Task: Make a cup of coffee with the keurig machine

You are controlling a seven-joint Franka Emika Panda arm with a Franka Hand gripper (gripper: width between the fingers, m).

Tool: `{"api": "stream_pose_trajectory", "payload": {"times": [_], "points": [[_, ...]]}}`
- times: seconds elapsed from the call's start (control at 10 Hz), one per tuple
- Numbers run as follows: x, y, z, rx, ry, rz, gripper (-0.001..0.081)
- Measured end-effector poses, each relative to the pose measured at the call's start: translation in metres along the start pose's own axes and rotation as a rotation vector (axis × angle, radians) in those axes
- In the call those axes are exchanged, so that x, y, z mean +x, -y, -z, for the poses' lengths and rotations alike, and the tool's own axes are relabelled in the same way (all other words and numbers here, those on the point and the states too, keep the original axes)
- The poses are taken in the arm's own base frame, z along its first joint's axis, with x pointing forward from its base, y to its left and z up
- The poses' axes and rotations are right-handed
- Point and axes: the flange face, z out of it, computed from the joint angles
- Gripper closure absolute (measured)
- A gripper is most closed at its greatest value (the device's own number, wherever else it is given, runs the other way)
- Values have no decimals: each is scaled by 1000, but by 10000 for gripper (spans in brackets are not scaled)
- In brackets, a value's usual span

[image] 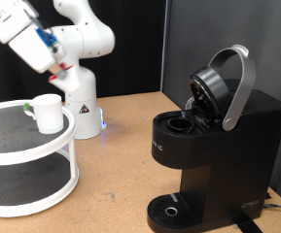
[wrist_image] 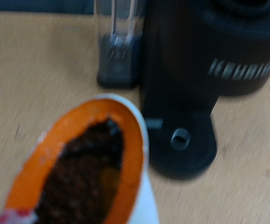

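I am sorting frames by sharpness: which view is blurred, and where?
Wrist view: soft overall, worst on the near orange-rimmed pod of dark grounds; the black boxy keurig machine is soft too, its lettering smeared. Exterior view: fairly crisp on the machine and small white mug.

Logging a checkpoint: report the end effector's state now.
End effector: closed, holding a coffee pod. The orange-rimmed pod of coffee grounds fills the wrist view close up.

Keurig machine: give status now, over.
Gripper by cup on white shelf. Keurig machine lid open. Orange-rimmed pod of grounds close before wrist camera.
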Motion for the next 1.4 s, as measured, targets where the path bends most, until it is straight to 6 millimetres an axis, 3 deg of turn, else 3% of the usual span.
{"api": "stream_pose_trajectory", "payload": {"times": [0.3,0.5,0.6,0.9,1.1,1.4], "points": [[40,3,-17,53,-44,28,710],[67,1,-29,-18,-54,17,710],[75,-1,-34,-63,-53,1,710],[73,4,-32,43,-72,-10,710],[92,9,-35,92,-92,-1,710],[129,20,-55,155,-19,68,710]]}}
